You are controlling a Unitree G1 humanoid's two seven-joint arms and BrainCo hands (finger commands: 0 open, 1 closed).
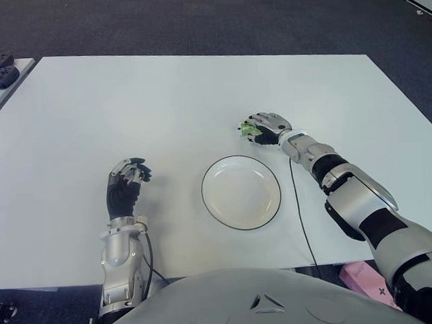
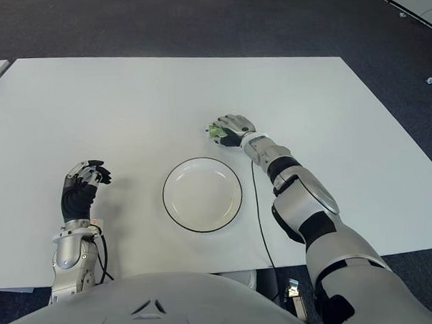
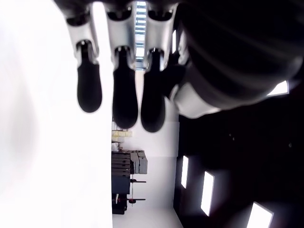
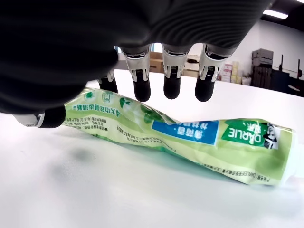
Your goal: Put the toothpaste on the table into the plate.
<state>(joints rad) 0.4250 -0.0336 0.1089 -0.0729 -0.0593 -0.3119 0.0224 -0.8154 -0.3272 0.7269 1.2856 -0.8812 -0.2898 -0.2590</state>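
The white table [image 1: 163, 100] carried a white plate [image 1: 241, 192] with a dark rim, near its front edge. The green toothpaste tube [image 4: 180, 137] lay flat on the table just beyond the plate and slightly toward the robot's right, not in the plate. The right hand [image 1: 267, 127] was positioned directly over the tube. In the right wrist view its fingers [image 4: 172, 83] were arched above the tube with tips pointing down, clear of its surface, while the thumb sat low beside the crimped end; whether the thumb touched could not be determined. No closed grasp was evident. The left hand [image 1: 126, 184] showed to the left of the plate, well apart from it, its fingers [image 3: 126, 102] loosely curled side by side and holding nothing.
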